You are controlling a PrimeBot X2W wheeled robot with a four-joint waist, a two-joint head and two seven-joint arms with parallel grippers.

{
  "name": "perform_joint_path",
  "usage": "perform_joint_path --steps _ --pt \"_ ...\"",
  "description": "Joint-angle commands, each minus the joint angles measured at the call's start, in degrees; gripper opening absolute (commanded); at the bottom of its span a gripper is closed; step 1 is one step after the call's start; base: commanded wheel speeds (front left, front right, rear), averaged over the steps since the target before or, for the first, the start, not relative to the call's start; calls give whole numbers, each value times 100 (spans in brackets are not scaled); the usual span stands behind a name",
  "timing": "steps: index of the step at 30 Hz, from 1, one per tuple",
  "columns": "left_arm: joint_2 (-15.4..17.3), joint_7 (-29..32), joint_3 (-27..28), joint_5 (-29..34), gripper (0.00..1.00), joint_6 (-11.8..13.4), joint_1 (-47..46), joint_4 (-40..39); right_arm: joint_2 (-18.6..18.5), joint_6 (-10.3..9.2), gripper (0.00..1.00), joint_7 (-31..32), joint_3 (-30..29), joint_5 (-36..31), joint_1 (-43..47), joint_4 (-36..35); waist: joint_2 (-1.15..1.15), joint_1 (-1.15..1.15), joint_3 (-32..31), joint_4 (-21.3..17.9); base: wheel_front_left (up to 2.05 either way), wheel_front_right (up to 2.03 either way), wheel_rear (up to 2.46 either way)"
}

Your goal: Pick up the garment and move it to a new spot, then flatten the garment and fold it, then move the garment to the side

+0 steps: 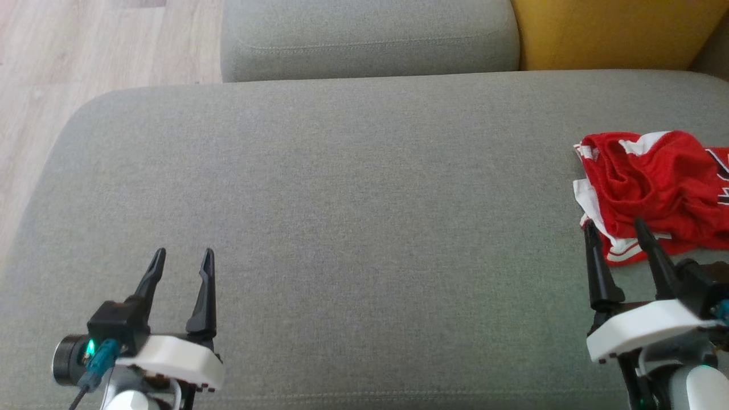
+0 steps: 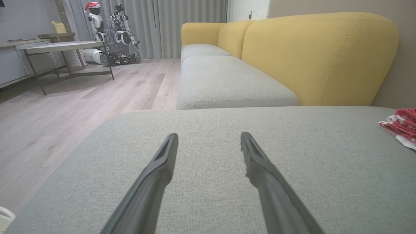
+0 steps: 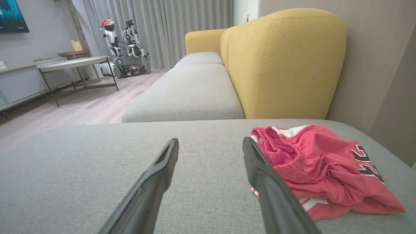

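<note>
A wide grey seat (image 1: 364, 228) stretches before the robot, with yellow backs (image 2: 318, 58) behind and pale wood floor (image 1: 85, 45) to its left. Across the room stand a table (image 2: 61, 47), grey curtains (image 2: 182, 26) and another robot (image 2: 94, 19) in a red hat.

The garment (image 1: 655, 188), red with white trim, lies crumpled at the seat's right end. The edge of the head view cuts it off, and its black print is only partly legible.

The left gripper (image 1: 184, 251) is spread wide and empty over bare cushion. The right gripper (image 1: 615, 224) is also spread and empty, its tips at the garment's near edge. I cannot tell whether they touch it.
</note>
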Motion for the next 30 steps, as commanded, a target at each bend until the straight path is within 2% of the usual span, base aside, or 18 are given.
perform_joint_path --steps 1,30 --pt "171 -2 206 -1 100 9 -228 -188 -29 -5 100 28 136 -73 -145 -257 0 1 -8 1 0 0 0" --pt "236 -35 127 23 100 61 -372 -145 -28 -5 100 80 156 -55 -220 -316 0 1 107 28 0 0 0"
